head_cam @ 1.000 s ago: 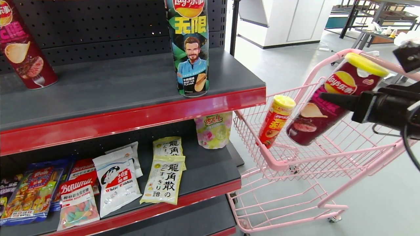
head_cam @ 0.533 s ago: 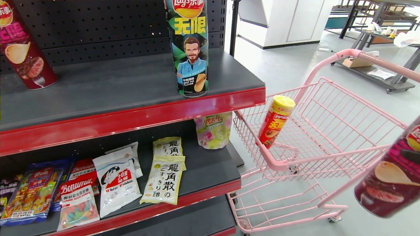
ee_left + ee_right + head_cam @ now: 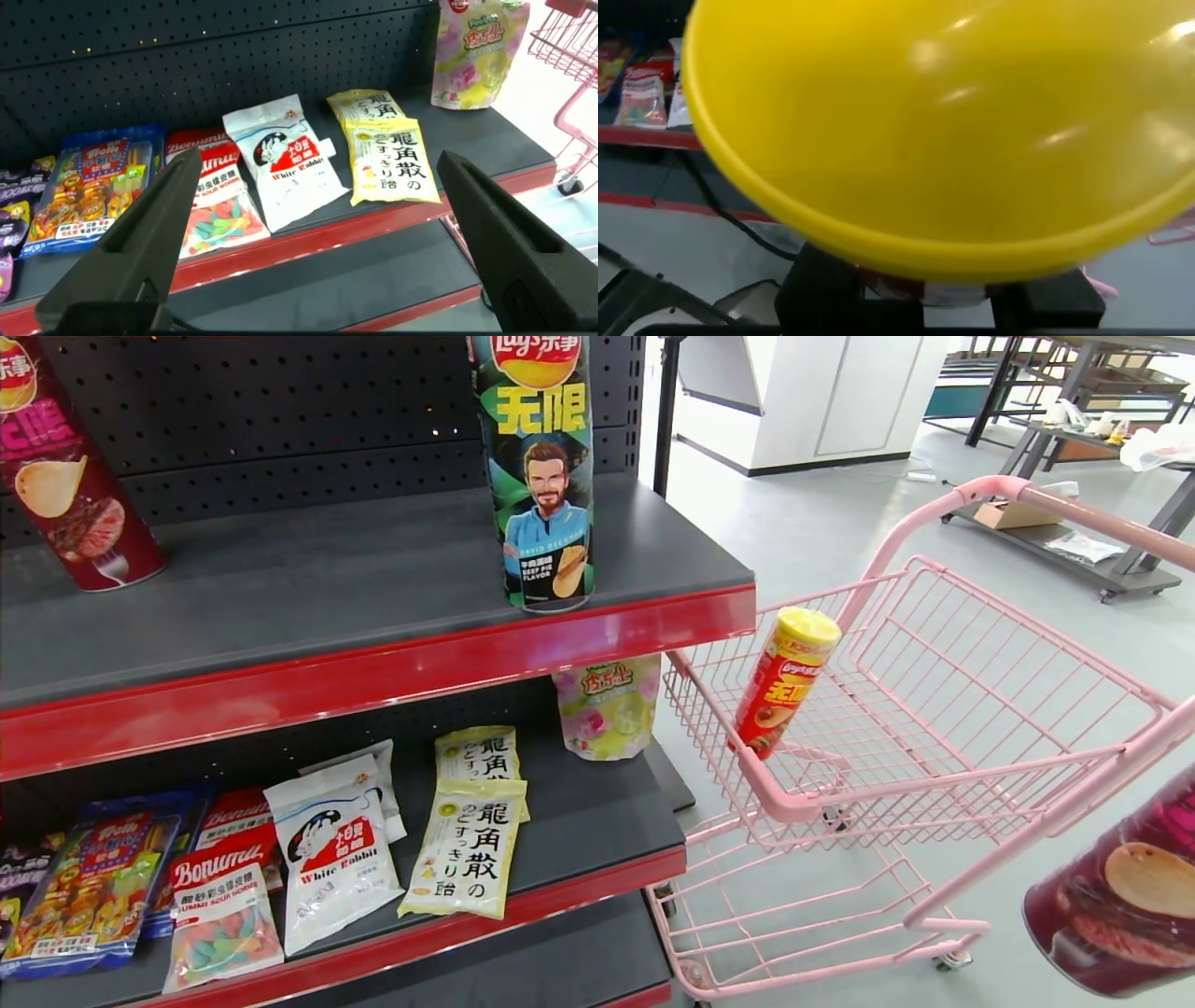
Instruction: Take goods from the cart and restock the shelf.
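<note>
Grey shelf [image 3: 327, 579] beside pink cart [image 3: 767, 791], pale floor [image 3: 794, 532]

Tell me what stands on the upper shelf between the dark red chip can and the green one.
Nothing: in the head view the upper shelf is bare between the dark red can and the green can.

The cart [image 3: 789, 805] is pink wire throughout. The small can [image 3: 782, 695] leaning in it is red with a yellow cap [image 3: 808, 623]. The big can [image 3: 1111, 905] at the right edge is dark maroon with a pale chip printed on it (its lid [image 3: 943, 121] is plain bright yellow). The shelf [image 3: 373, 677] has dark grey boards, red front edges and a black perforated back panel [image 3: 280, 411]. 2 yellow sachets [image 3: 464, 847] carry black characters.
</note>
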Motion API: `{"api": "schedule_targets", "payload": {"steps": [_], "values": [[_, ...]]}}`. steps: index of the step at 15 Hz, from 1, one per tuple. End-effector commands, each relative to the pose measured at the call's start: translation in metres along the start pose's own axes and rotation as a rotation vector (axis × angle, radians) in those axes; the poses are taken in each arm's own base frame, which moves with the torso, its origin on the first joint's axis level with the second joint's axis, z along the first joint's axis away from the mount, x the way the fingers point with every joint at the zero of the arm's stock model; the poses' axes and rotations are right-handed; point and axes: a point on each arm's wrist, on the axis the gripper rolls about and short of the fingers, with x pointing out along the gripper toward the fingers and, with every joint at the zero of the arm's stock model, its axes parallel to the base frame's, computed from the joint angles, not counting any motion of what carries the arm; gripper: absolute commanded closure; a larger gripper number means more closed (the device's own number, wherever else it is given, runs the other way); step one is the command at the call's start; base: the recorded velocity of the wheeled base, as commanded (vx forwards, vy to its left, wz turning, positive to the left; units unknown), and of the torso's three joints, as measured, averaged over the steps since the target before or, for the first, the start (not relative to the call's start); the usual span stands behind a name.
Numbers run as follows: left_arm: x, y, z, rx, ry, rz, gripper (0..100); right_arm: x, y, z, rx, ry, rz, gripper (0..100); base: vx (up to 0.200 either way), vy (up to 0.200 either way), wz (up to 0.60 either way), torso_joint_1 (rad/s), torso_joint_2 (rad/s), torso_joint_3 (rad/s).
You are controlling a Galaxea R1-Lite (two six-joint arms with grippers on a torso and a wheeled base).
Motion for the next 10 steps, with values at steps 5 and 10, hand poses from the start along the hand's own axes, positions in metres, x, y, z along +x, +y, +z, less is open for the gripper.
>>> {"api": "schedule_targets", "payload": {"steps": [5, 10], "values": [[0.0, 0.0, 0.0, 0.0, 0.002, 0.001, 0, 0.017, 0.002, -0.002, -0.027, 0.057, 0.075, 100, 0.0, 0.0, 0.0, 0.082, -0.33, -0.232], [0.001, 0.0, 0.0, -0.002, 0.008, -0.001, 0, 0.026, 0.002, -0.003, -0.022, 0.094, 0.075, 100, 0.0, 0.0, 0.0, 0.164, -0.51, -0.354]]}}
